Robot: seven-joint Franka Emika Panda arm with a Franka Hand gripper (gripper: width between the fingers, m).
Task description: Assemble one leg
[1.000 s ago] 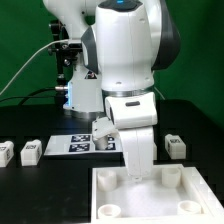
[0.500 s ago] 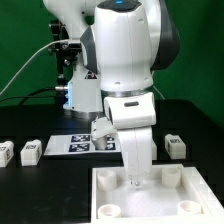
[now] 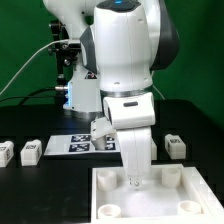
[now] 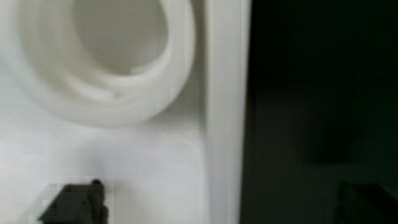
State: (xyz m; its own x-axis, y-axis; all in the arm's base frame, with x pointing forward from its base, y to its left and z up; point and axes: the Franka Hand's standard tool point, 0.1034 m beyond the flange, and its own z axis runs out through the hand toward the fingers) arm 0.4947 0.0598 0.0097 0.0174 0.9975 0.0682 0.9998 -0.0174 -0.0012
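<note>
My gripper (image 3: 133, 181) points straight down at the far edge of the large flat white board (image 3: 150, 200) with round corner sockets. In the wrist view the gripper (image 4: 219, 205) is open. One fingertip (image 4: 75, 203) is over the board's white surface (image 4: 107, 150) beside a round socket (image 4: 107, 50). The other fingertip is off the edge, dim against the dark table. Nothing is held. Small white legs with marker tags lie on the table, two at the exterior view's left (image 3: 30, 152) (image 3: 5, 152) and one at the right (image 3: 175, 147).
The marker board (image 3: 75, 145) lies flat behind the large board, partly hidden by the arm. The arm's base and cables stand at the back. The table is black.
The gripper has opened at the large board's far edge. The legs and the board have not moved.
</note>
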